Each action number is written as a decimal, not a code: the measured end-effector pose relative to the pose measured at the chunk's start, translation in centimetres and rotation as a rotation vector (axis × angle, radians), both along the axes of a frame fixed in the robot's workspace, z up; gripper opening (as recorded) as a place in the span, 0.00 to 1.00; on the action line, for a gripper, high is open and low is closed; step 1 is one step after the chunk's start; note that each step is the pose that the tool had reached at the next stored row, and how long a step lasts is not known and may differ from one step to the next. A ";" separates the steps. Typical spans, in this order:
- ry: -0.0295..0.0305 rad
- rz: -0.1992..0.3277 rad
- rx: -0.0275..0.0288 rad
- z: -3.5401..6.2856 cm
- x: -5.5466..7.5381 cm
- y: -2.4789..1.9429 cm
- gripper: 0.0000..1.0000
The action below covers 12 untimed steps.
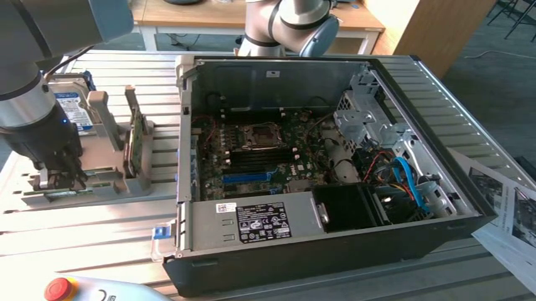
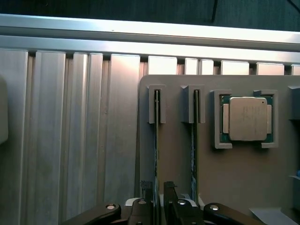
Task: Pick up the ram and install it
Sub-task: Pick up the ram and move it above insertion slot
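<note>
From my station I can't read a single word or number. The silver power-supply box [image 1: 300, 216] in the open black computer case [image 1: 335, 258] carries a black label [image 1: 263, 224] with white print and a small white barcode sticker [image 1: 225, 207], both too fine to read. A white sticker [image 1: 273, 74] on the case's inner wall, the blue-and-white label [image 1: 77, 116] on the upright hard drive [image 1: 60, 88] and the printed paper sheets [image 1: 506, 200] on the desk are equally illegible.
</note>
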<state>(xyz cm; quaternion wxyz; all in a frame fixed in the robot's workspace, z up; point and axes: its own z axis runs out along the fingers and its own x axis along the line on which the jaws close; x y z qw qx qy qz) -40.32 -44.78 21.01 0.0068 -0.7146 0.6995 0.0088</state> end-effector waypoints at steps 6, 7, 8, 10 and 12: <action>0.0002 0.000 -0.0001 -0.26 0.0 0.00 0.24; 0.0001 0.000 0.0000 -0.27 0.0 0.00 0.24; -0.0002 0.000 0.0002 -0.29 0.0 0.02 0.24; -0.0004 0.000 0.0002 -0.32 0.0 0.07 0.24; -0.0002 0.000 0.0001 -0.32 0.0 0.11 0.24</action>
